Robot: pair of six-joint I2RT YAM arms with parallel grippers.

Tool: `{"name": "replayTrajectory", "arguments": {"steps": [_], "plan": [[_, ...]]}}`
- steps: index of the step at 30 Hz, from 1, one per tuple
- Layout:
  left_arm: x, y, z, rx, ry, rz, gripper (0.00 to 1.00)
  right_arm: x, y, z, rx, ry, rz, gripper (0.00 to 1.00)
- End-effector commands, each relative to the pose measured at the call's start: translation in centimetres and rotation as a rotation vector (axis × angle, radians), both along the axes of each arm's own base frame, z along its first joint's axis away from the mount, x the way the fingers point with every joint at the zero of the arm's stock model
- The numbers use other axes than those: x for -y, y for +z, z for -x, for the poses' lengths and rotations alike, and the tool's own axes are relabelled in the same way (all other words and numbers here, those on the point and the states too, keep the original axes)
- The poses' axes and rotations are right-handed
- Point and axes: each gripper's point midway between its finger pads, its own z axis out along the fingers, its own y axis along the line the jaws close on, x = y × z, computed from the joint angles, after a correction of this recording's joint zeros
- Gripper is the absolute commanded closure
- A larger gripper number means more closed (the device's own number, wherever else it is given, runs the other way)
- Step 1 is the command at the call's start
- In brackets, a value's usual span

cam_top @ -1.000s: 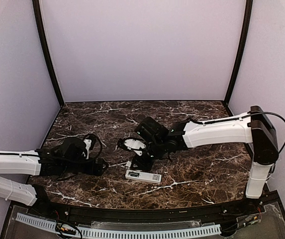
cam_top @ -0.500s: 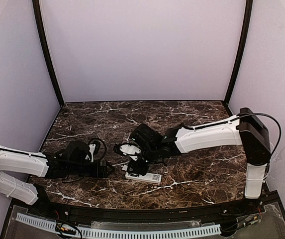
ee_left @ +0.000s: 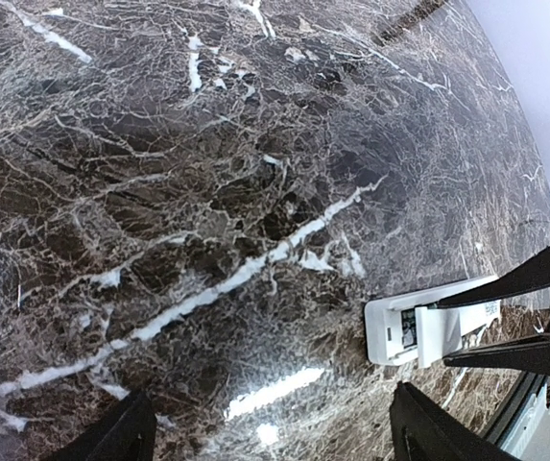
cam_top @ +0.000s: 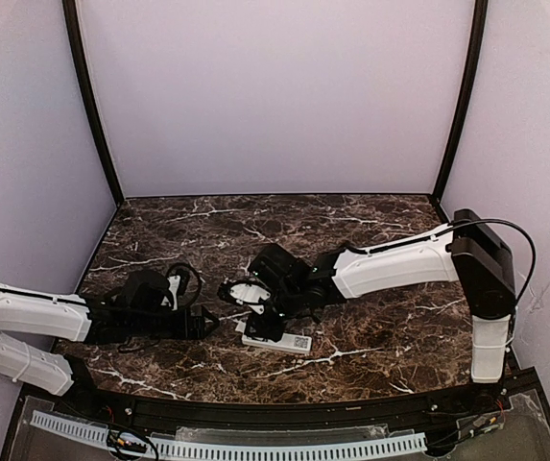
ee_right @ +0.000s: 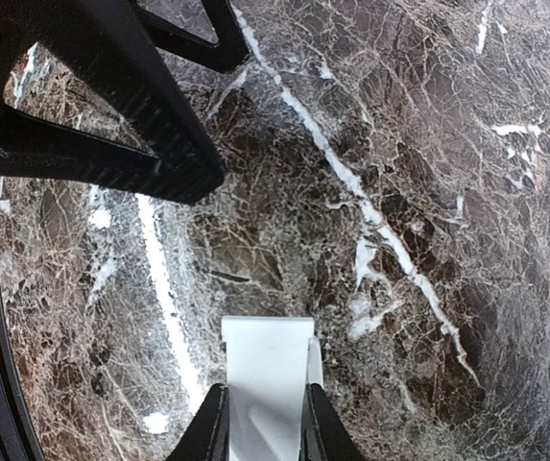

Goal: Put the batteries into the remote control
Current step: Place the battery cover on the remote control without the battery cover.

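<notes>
The white remote control (cam_top: 276,339) lies flat on the marble table, at the centre front. Its left end shows in the left wrist view (ee_left: 390,331), where a dark slot is uncovered beside a white battery cover (ee_left: 452,329). My right gripper (cam_top: 260,325) is down on that left end and shut on the cover (ee_right: 267,375), its fingers (ee_right: 212,427) against both long edges; the remote's edge (ee_right: 314,360) shows under it. My left gripper (cam_top: 205,325) is open and empty, low over the table just left of the remote, its tips (ee_left: 126,434) wide apart. No batteries show.
The right gripper's black fingers (ee_left: 519,283) reach in at the right of the left wrist view. The left gripper's finger (ee_right: 111,106) fills the upper left of the right wrist view. Purple walls (cam_top: 275,96) close in the table; a black rail (cam_top: 275,408) runs along its front.
My right gripper has moved left and down onto the remote's left end. My left arm has reached right, bringing its gripper close to the remote.
</notes>
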Motion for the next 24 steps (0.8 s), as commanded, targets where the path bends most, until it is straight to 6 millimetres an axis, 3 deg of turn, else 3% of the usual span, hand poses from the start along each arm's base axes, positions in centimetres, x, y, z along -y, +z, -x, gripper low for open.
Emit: {"name": "replayTrajectory", "arguments": {"steps": [1, 12, 24], "plan": [[-0.6, -0.3, 0.2, 0.0, 0.003, -0.017, 0.15, -0.4, -1.0, 0.2, 0.003, 0.019, 0.005, 0.79], [-0.6, -0.2, 0.1, 0.001, 0.001, -0.023, 0.15, 0.5, -2.3, 0.1, 0.018, 0.02, 0.051, 0.79], [-0.5, -0.2, 0.0, 0.003, -0.005, -0.029, 0.15, 0.9, -2.1, -0.4, 0.05, 0.022, 0.076, 0.79]]}}
